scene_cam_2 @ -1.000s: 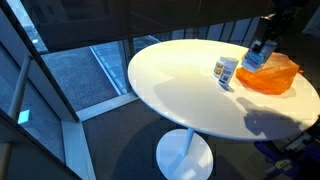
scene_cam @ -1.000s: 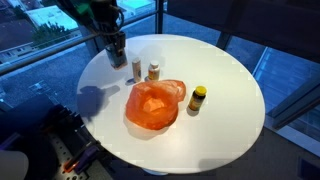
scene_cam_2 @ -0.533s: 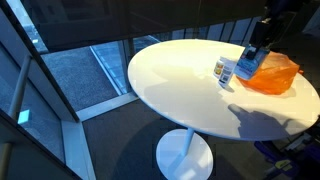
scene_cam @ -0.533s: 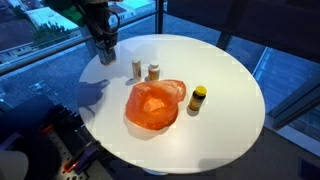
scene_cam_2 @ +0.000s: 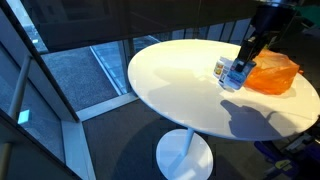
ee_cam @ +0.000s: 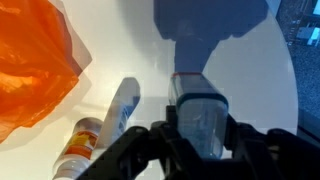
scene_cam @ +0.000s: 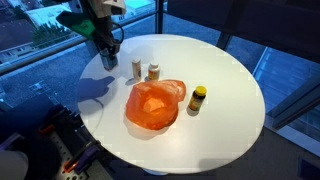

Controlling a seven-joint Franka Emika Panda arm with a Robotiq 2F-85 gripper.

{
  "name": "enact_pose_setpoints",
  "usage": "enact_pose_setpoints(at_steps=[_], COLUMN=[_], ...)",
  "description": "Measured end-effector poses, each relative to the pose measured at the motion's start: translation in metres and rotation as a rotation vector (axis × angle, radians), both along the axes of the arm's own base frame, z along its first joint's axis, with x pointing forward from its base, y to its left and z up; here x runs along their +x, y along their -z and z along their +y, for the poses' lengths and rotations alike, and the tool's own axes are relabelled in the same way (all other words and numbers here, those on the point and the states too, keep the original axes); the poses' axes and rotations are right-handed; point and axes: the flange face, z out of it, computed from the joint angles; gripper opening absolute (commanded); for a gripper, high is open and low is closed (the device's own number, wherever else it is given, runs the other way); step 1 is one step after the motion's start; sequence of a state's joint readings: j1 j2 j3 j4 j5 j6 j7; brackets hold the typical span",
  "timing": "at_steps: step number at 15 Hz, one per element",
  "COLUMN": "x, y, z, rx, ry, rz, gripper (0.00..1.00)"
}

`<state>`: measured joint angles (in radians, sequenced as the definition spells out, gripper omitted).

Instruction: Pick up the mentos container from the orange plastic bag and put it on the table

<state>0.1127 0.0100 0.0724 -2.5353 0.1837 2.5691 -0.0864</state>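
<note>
Where the tabletop point(scene_cam: 235, 110) curved toward its far left edge, the mentos container point(ee_cam: 205, 122) was clamped between the fingers point(scene_cam: 108, 57), outside the bag; contact with the tabletop could not be told. Just rightward, a pale bottle point(scene_cam: 136, 67) and a white-capped bottle point(scene_cam: 154, 71) were seen side by side. The orange plastic bag point(scene_cam: 153, 106) was spread at the centre, with a yellow-capped bottle point(scene_cam: 198, 97) near it, toward the right edge.

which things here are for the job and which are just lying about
For the job: gripper, clear container held in it, orange bag, table.
Lying about: tall white bottle, shorter bottle, yellow bottle.
</note>
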Motion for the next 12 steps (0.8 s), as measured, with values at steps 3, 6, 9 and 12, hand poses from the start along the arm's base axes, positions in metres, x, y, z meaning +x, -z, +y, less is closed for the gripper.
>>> enact_pose_setpoints(at_steps=[3,6,9,12], x=[0.006,0.013,0.018,0.023], y=[0.018,0.032,0.045,0.054], z=[0.004,0.006,0.005,0.002], rx=[-0.003,-0.016,-0.035,-0.054], ry=[-0.006,-0.024,-0.049,-0.070], rz=[-0.026,-0.045,-0.052,-0.046], gripper=[0.18,0.18,0.18,0.18])
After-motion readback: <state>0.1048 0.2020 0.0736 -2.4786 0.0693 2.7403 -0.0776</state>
